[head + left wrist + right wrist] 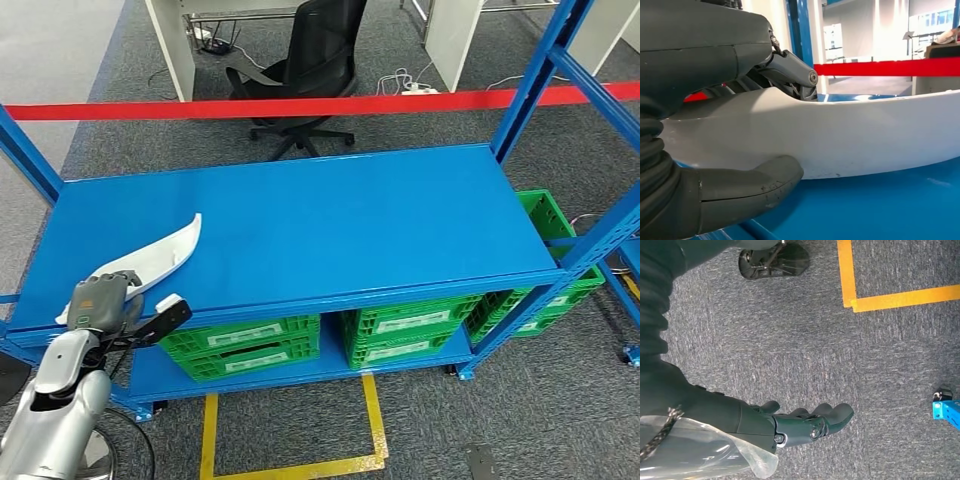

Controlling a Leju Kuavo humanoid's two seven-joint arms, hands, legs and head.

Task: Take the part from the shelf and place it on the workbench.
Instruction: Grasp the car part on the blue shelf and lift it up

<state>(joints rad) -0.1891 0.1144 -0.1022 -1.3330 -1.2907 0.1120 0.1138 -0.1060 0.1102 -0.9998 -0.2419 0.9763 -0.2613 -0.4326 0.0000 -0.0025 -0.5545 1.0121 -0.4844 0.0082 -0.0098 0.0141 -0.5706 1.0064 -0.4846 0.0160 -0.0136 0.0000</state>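
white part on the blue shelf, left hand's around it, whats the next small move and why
Probably a short lift straight up. The left hand already grips the white part near one end, thumb under its edge and fingers over the top, while the part sits low over the blue shelf. Raising it first should clear the surface before carrying it to the workbench. The right hand hangs by the floor, holding nothing.

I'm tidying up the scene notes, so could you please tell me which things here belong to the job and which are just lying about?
Job:
- white part, gripped by the left robot hand
- blue shelf under it

Lying about:
- green crates
- black office chair
- red barrier tape
- yellow floor markings
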